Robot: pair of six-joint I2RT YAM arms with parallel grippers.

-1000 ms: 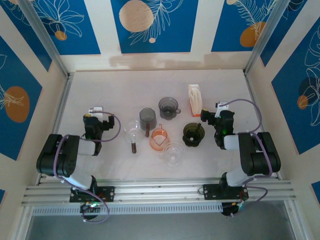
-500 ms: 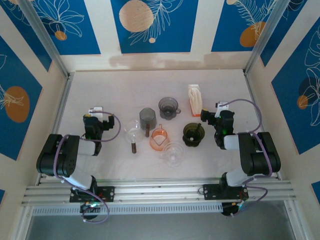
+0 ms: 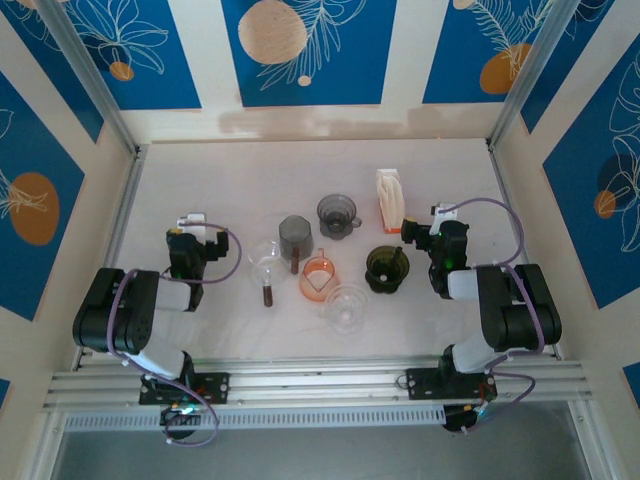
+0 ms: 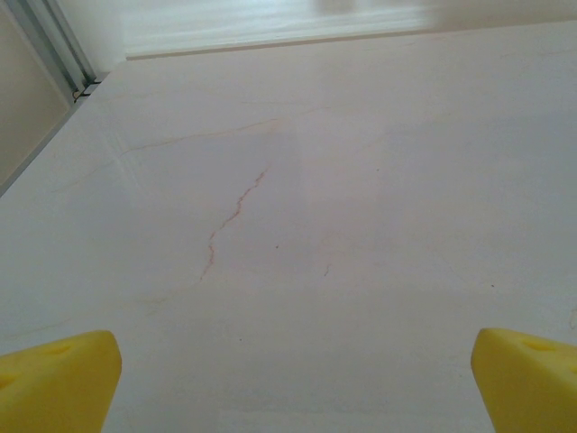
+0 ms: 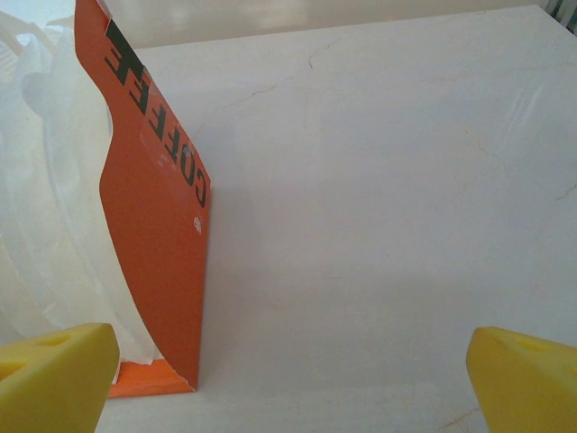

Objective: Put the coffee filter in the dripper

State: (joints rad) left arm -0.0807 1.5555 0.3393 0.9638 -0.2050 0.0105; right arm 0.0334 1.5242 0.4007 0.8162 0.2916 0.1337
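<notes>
- From above, my left tool (image 3: 190,225) sat at the left of the frame and my right tool (image 3: 440,214) at the right, both low over the bench (image 3: 230,180) and carrying nothing.
- The coffee filter pack (image 3: 390,198) stood upright right of centre, just left of my right tool.
- Below the pack sat a dark green dripper (image 3: 387,268). A grey dripper (image 3: 338,213), an orange dripper (image 3: 318,277) and a clear dripper (image 3: 347,305) clustered mid-frame.
- At the left wrist, my yellow fingertips (image 4: 54,379) sat in the two lower corners, spread wide, with bare bench between them.
- At the right wrist, the tool was equally wide. The orange pack, lettered COFFEE, stood at the left of the frame beside my left finger, not between the fingers. White filters bulged from its far side.
- I judged the task not yet begun, with fetching a filter as the step in hand.
- The next move called for shifting the right tool leftward to pinch a single filter edge without toppling the pack. I could not tell which dripper was meant; the dark green one lay nearest.
</notes>
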